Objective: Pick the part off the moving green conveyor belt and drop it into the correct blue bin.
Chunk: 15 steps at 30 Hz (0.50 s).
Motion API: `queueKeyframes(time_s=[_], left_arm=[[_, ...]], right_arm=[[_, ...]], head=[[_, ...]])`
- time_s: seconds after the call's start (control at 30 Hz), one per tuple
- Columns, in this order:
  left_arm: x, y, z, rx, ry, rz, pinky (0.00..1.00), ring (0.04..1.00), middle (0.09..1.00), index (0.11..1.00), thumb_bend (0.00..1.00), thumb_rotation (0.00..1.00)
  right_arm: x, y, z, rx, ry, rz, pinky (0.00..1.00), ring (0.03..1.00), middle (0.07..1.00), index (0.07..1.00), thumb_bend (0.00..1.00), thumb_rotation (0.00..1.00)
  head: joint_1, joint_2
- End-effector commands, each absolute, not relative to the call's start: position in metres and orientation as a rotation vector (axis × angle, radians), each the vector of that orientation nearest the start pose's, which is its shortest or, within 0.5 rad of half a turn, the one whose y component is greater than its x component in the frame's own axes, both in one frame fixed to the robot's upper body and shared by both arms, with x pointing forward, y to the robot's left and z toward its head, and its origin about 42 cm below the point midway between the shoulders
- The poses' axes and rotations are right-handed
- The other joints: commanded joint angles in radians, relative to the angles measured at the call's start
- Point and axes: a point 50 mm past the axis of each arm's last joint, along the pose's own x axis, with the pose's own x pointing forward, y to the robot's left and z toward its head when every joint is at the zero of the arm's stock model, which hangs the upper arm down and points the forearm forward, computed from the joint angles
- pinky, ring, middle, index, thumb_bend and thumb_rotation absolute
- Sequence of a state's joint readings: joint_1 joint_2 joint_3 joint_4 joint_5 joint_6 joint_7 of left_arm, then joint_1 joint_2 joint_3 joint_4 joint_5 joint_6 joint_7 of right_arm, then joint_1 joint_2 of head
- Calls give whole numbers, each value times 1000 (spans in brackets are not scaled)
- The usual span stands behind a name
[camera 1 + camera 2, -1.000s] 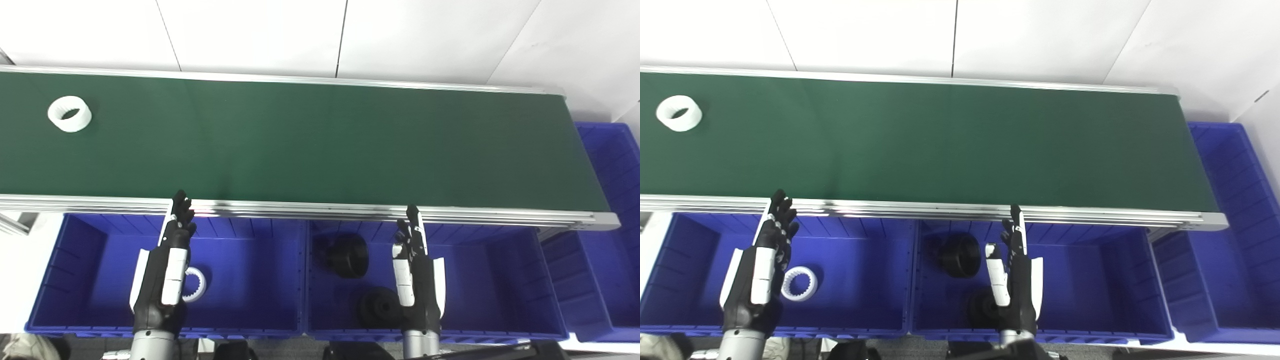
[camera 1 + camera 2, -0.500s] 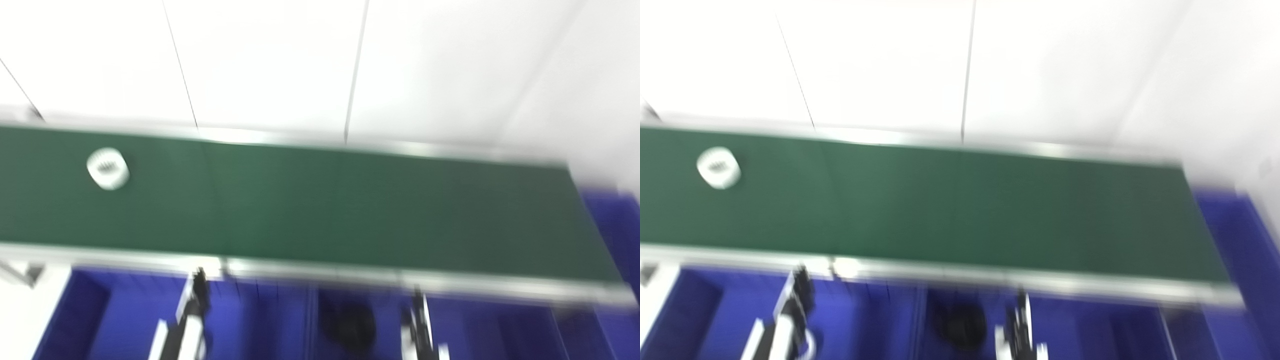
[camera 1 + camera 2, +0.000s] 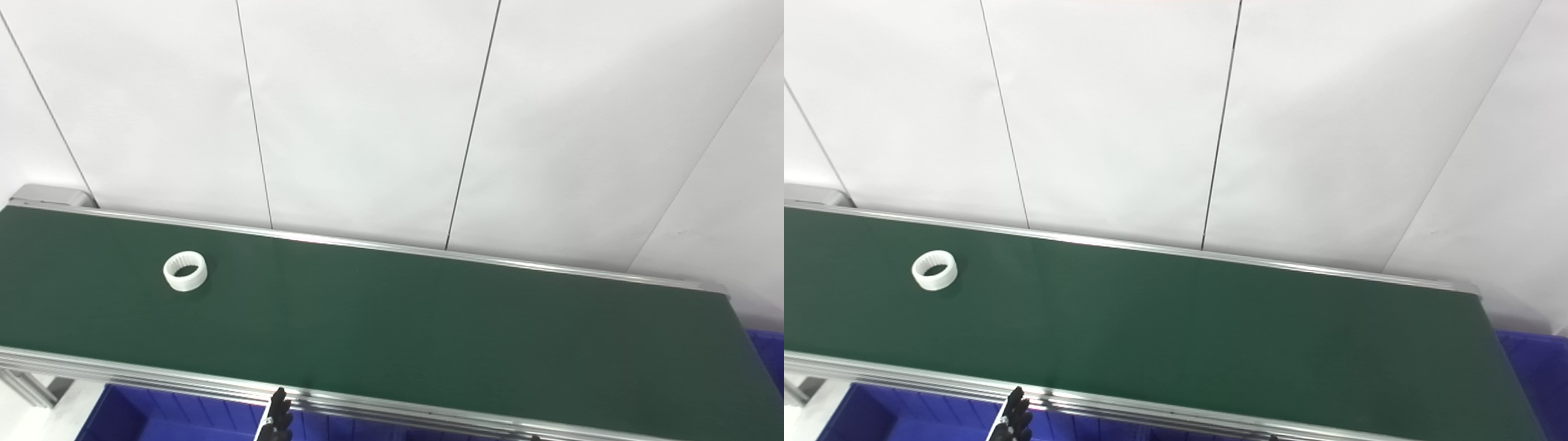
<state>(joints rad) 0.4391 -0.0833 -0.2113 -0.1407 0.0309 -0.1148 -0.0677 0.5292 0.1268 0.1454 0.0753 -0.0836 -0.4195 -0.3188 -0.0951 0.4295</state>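
A white toothed ring (image 3: 185, 271) lies on the green conveyor belt (image 3: 429, 318), left of centre and towards its far side; it also shows in the right eye view (image 3: 934, 269). Only the fingertips of my left hand (image 3: 277, 418) show, at the bottom edge. They point up in front of the belt's near rail, to the right of the ring, and hold nothing. Of my right hand (image 3: 534, 437), only a dark tip shows at the bottom edge. The rest of both hands is out of frame.
The belt's near aluminium rail (image 3: 153, 375) runs along the bottom. Below it, part of a blue bin (image 3: 159, 419) shows at the left. Another blue bin (image 3: 1534, 367) stands past the belt's right end. A white panelled wall (image 3: 367, 110) rises behind the belt.
The camera has tilted up, so the bins and both hands have slid almost out of the picture. The white ring has travelled right along the belt, closer to my left hand.
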Motion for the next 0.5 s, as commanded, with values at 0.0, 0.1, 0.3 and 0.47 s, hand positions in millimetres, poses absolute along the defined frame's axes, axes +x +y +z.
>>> queueKeyframes(time_s=[0.0, 0.1, 0.3, 0.47], left_arm=[[142, 142, 66, -107, 74, -140, 1000, 988, 1000, 1000, 412, 967], [143, 138, 64, -145, 52, -148, 999, 984, 1000, 1000, 391, 909], [147, 128, 55, -163, -13, -184, 934, 972, 1000, 1000, 411, 844], [150, 128, 60, -108, -51, -179, 739, 898, 947, 951, 420, 704]], right_arm=[[85, -175, 14, 41, 118, -319, 933, 937, 1000, 1000, 768, 1000], [86, -179, 13, 36, 119, -313, 938, 937, 1000, 1000, 755, 1000], [87, -189, 12, 47, 115, -311, 945, 943, 1000, 1000, 768, 1000], [87, -189, 13, 34, 112, -308, 944, 944, 1000, 1000, 758, 1000]], head=[[20, 2], [43, -1], [97, 20], [93, 34]])
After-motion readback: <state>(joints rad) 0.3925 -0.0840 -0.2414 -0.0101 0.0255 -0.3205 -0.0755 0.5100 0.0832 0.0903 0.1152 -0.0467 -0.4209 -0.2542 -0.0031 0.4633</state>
